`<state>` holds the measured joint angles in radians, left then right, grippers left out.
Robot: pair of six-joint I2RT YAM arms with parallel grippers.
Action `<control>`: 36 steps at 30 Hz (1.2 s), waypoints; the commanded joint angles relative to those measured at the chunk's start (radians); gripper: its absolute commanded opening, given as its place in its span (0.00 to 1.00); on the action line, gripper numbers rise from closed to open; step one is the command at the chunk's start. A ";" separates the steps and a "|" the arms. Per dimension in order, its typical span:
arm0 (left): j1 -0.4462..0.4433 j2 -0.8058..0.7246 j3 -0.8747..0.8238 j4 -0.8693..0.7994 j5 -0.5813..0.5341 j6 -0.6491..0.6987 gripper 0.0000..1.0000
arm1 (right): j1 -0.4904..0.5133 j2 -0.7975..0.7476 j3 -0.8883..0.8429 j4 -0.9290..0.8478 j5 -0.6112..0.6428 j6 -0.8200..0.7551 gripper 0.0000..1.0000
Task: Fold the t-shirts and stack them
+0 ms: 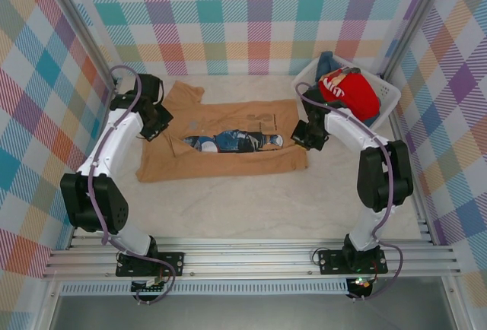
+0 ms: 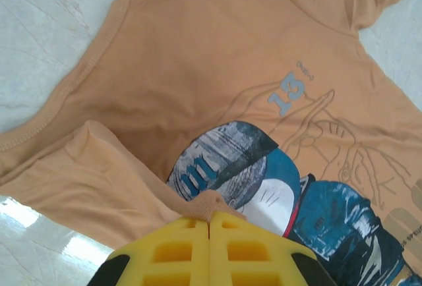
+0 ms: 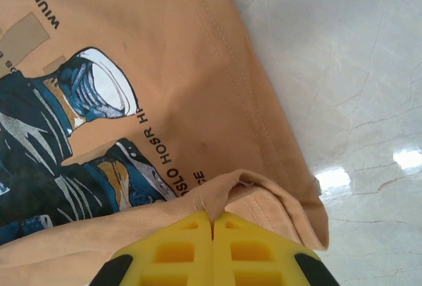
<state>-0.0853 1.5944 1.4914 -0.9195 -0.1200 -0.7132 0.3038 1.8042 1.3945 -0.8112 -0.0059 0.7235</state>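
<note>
Pastel plaid walls (image 1: 243, 11) close in a pale, marbled table (image 1: 251, 216). Your tan t-shirt (image 1: 228, 166) lies spread across the middle of it, collar end toward your left arm and hem toward your right. Its blue-denim cartoon print (image 1: 232, 142) faces up, and the cloth on the near side lies over part of that print.

Your left gripper (image 2: 210, 223) has its yellow fingers pressed together on a raised ridge of the tan cloth, just beside the figure's cap. Your right gripper (image 3: 212, 223) is likewise clamped on a pinch of the same shirt, near the hem and the figure's shoes.

In the far right corner, well apart, a white lattice basket (image 1: 388, 102) holds the red t-shirt (image 1: 354, 90) with white lettering. The blue t-shirt (image 1: 327, 62) is tucked behind it.
</note>
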 commanded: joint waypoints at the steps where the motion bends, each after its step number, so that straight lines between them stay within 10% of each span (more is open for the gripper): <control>1: 0.023 0.000 0.030 -0.012 -0.033 0.021 0.00 | -0.009 0.019 0.040 -0.036 0.032 -0.012 0.00; 36: 0.086 0.090 0.060 0.005 -0.060 0.058 0.00 | -0.022 0.178 0.184 -0.039 0.031 -0.044 0.00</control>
<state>-0.0174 1.6768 1.5219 -0.9100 -0.1520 -0.6712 0.2882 1.9675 1.5414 -0.8211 0.0128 0.6991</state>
